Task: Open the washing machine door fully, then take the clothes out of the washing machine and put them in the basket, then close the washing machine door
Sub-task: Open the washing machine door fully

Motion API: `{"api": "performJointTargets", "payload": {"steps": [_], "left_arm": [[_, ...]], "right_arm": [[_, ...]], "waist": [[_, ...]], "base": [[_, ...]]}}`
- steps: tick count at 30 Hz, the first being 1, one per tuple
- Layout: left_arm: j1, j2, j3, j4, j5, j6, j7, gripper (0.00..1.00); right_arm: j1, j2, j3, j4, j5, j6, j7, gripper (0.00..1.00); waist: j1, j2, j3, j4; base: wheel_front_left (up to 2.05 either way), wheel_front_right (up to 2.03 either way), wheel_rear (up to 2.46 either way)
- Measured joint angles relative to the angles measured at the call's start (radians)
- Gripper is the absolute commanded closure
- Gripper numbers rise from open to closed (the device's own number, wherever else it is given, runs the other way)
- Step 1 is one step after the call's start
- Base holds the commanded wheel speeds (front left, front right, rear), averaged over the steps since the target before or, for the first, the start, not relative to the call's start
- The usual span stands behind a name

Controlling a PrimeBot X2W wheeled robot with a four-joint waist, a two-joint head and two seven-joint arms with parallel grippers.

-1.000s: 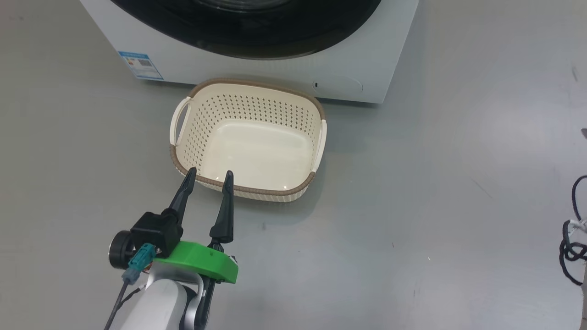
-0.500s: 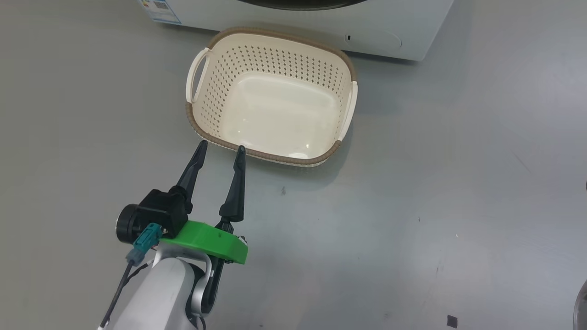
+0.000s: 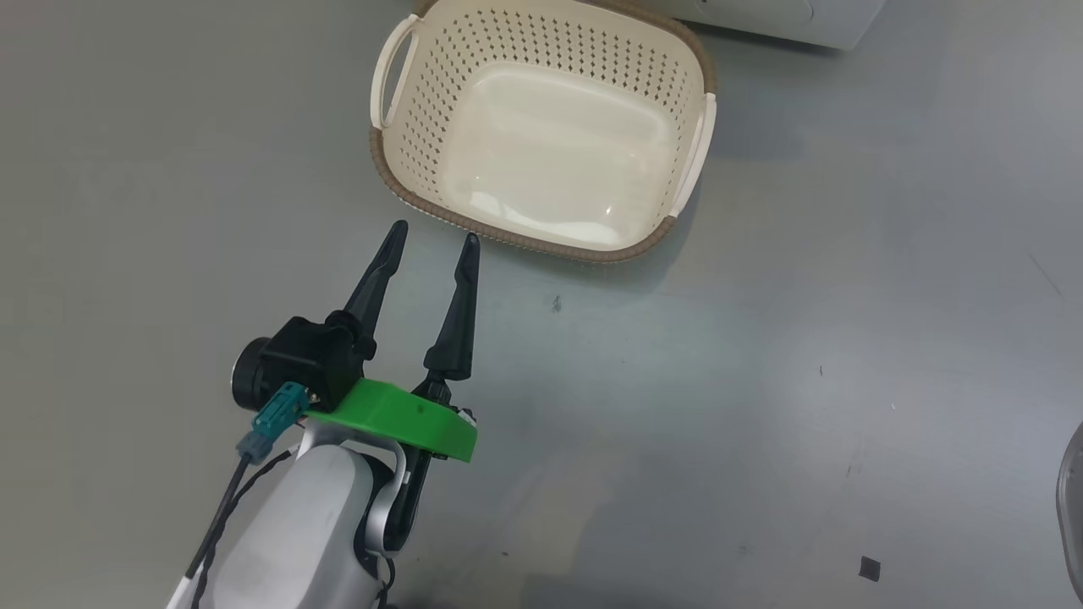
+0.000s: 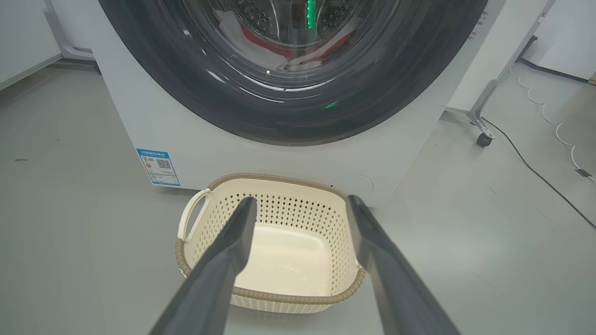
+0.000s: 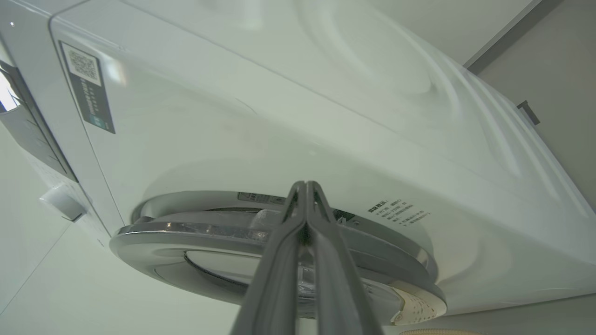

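Washing machine [image 4: 139, 121]: the landmark for everything below. Big white front-loader, standing on grey floor.
Door [image 4: 284, 128]: on the machine's front, black rim and glass bowl. Looks shut from the left wrist view; a slight crack cannot be ruled out. The first step reads as not yet done.
Basket [image 4: 288, 298]: on the floor just in front of the machine, below the door. Empty, so nothing has been moved over.
Clothes [image 4: 267, 49]: inside the machine, red and white fabric seen through the door glass. All of the unloading is left, and the closing after it.
Left gripper [image 3: 433, 231]: on the basket's far side from the machine, fingers spread wide, holding nothing, pointing toward the machine.
Right gripper [image 5: 305, 185]: at the machine's front, fingers pressed together with nothing between them, tips right by the door's silver edge. Contact cannot be told.
Stand leg [image 4: 484, 135]: beside the machine, on a caster, apart from the door.
Cable [image 4: 535, 172]: on the floor, running out past that leg.
Label [image 4: 158, 166]: blue, on the machine's lower front corner.
In the way: only the shut door, as I judge it. The basket sits low under the swing.
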Motion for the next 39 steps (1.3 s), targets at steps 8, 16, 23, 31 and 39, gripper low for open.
{"api": "performJointTargets", "payload": {"steps": [8,16,23,31,39], "left_arm": [[-0.025,-0.002,-0.026,-0.003,-0.015,0.000,0.000,0.00],[-0.036,-0.003,-0.035,0.001,-0.026,0.005,0.000,0.00],[-0.037,-0.003,-0.039,0.002,-0.029,0.006,0.000,0.00],[-0.044,-0.004,-0.052,0.004,-0.028,0.012,0.000,0.00],[-0.045,-0.006,-0.076,0.004,-0.028,0.013,0.000,0.00]], "right_arm": [[-0.107,0.020,-0.008,0.067,0.036,-0.015,0.034,1.00],[-0.178,0.043,-0.015,0.148,0.072,-0.024,0.062,1.00],[-0.240,0.049,-0.015,0.205,0.081,-0.024,0.086,1.00],[-0.278,0.044,-0.009,0.270,0.079,-0.024,0.114,1.00],[-0.314,0.036,-0.019,0.350,0.078,-0.024,0.136,1.00]], "waist": [[0.0000,0.0000,0.042,0.035],[0.0001,0.0000,0.062,0.066],[0.0000,0.0000,0.070,0.078],[0.0000,0.0000,0.080,0.084],[0.0000,0.0000,0.092,0.095]], "base": [[0.00,0.00,0.00],[0.00,0.00,0.00],[0.00,0.00,0.00],[0.00,0.00,0.00],[0.00,0.00,0.00]]}}
